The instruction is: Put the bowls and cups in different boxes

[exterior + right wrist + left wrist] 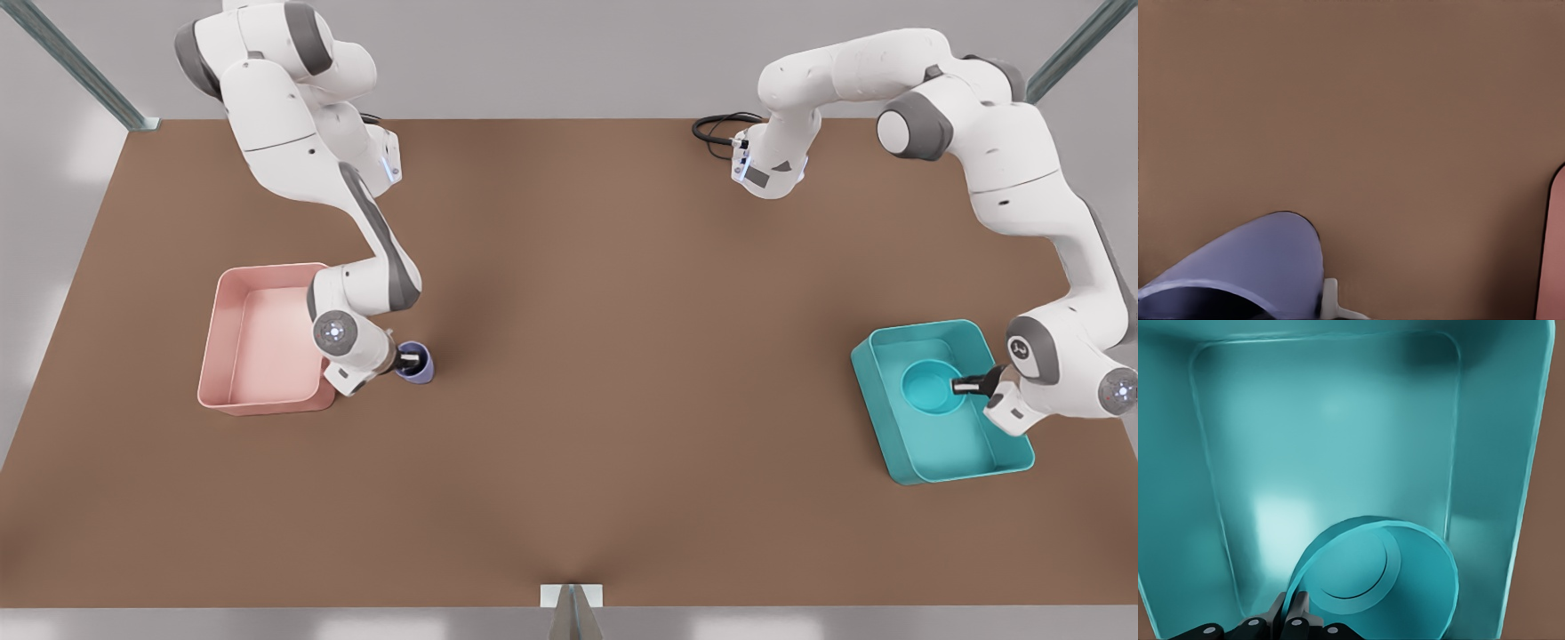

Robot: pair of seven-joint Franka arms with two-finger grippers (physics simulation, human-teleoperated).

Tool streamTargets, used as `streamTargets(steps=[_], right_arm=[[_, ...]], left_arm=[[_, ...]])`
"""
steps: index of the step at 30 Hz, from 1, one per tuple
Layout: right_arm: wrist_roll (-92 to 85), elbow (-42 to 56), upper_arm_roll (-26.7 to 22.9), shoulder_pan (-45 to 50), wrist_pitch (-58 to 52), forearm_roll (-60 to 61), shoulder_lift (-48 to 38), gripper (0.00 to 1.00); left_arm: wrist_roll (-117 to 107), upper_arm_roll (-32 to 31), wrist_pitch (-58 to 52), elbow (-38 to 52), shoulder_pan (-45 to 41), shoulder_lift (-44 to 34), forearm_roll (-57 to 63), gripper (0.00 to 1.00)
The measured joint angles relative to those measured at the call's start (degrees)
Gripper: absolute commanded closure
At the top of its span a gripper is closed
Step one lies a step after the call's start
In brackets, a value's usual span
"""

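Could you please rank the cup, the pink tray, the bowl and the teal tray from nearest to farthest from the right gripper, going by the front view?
From the right gripper:
1. Cup, gripped at its rim.
2. Pink tray, just beside it, toward the front view's left.
3 and 4. Bowl and teal tray, far toward the front view's right; the bowl sits over the tray, too close to rank.

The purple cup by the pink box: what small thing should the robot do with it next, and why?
Probably lift it slightly. The right gripper is shut on the lavender cup, which is over the table just outside the pink box, so it must clear the wall before moving in. The left gripper holds the teal bowl in the teal box.
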Motion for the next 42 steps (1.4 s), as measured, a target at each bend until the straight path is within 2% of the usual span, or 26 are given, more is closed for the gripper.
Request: streamTargets(steps=[3, 4, 5, 8, 11, 14, 18, 22, 28, 38, 39, 40, 42], right_arm=[[0.2, 1.3, 0.0, 0.3, -0.2, -0.3, 0.0, 0.79], [0.2, 3.1, 0.0, 0.0, -0.8, -0.4, -0.3, 0.79], [0.1, 5.9, -0.1, -0.4, -1.8, -0.4, -0.5, 0.79], [-1.3, 11.7, -0.2, -4.5, -5.3, -0.5, -1.7, 0.79], [-4.9, 12.7, -0.5, -10.6, -9.0, -0.5, -5.5, 0.79], [-9.6, 12.9, -0.7, -15.7, -13.9, -0.6, -11.1, 0.79], [-15.7, 12.3, -1.2, -21.9, -18.9, -1.0, -11.3, 0.79], [-20.6, 10.9, -1.6, -23.5, -19.5, -1.6, -7.3, 0.79], [-26.2, 9.5, -1.5, -23.9, -13.7, -1.8, -1.7, 0.79], [-32.4, 8.8, -1.5, -24.2, -5.6, -1.6, 2.3, 0.77], [-32.8, 8.8, -1.4, -24.1, -5.2, -1.7, 2.6, 0.29], [-33.0, 8.8, -1.4, -24.1, -4.8, -1.9, 2.9, 0.00], [-32.6, 8.8, -1.3, -24.1, -4.2, -3.3, 3.0, 0.00]], left_arm=[[0.4, 0.0, 2.7, 0.0, 0.7, 2.2, 0.1, 0.79], [0.6, 0.0, 3.4, 0.0, 0.9, 2.6, 0.1, 0.47], [0.8, 0.0, 3.9, 0.0, 1.1, 2.8, 0.0, 0.01], [1.7, -0.1, 4.5, 0.1, 1.2, 0.8, -0.9, 0.00], [2.1, -1.1, -0.5, 0.3, -3.0, -11.6, -0.4, 0.00], [0.6, -4.4, -6.3, -2.0, -13.7, -25.6, 2.2, 0.00], [-2.3, -9.9, -11.8, -4.6, -19.0, -34.1, 3.5, 0.00], [-4.5, -12.1, -16.2, -4.2, -20.4, -34.0, 3.5, 0.00], [-7.0, -13.5, -19.9, -4.3, -19.8, -33.4, 2.1, 0.00], [-9.7, -13.5, -21.9, -4.7, -18.8, -33.4, 1.5, 0.00], [-9.9, -13.5, -22.0, -4.7, -18.9, -33.4, 1.5, 0.00], [-10.1, -13.5, -22.1, -4.7, -18.8, -33.4, 1.5, 0.00], [-10.4, -13.6, -22.2, -4.7, -18.8, -33.4, 1.5, 0.00]])
